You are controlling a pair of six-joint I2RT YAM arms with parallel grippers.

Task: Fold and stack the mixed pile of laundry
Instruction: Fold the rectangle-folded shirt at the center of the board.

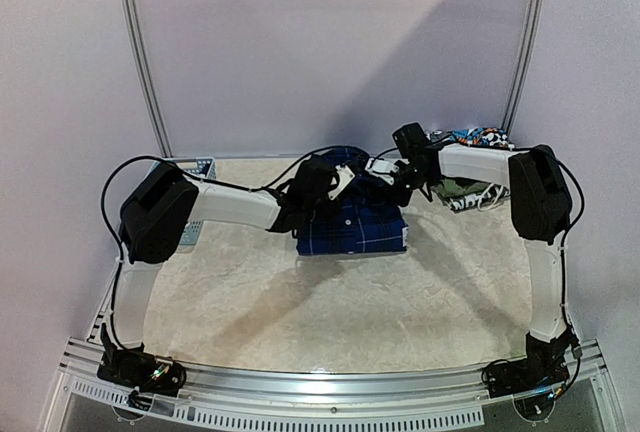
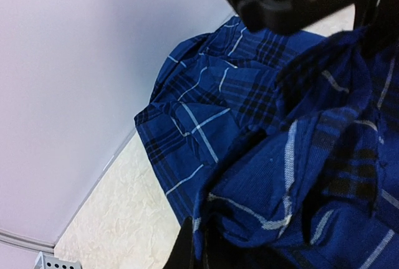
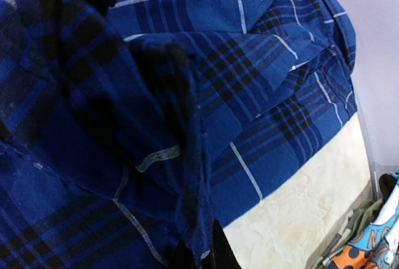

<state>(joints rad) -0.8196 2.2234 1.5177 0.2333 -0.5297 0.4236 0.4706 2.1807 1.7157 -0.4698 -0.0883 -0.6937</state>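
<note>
A blue-and-black plaid shirt (image 1: 352,224) lies partly folded at the back middle of the table. Both grippers hold it near its middle. My left gripper (image 1: 337,184) is shut on a bunched fold of the plaid shirt (image 2: 262,175); one dark finger (image 2: 186,250) shows at the bottom of the left wrist view. My right gripper (image 1: 385,174) is shut on another fold of the plaid shirt (image 3: 206,157), with a dark fingertip (image 3: 219,251) below the cloth. More of the laundry pile (image 1: 470,167) sits at the back right, behind the right arm.
A light-blue slotted basket (image 1: 200,182) stands at the back left behind the left arm. Colourful printed cloth (image 3: 368,244) lies at the right edge of the right wrist view. Pale walls close the back.
</note>
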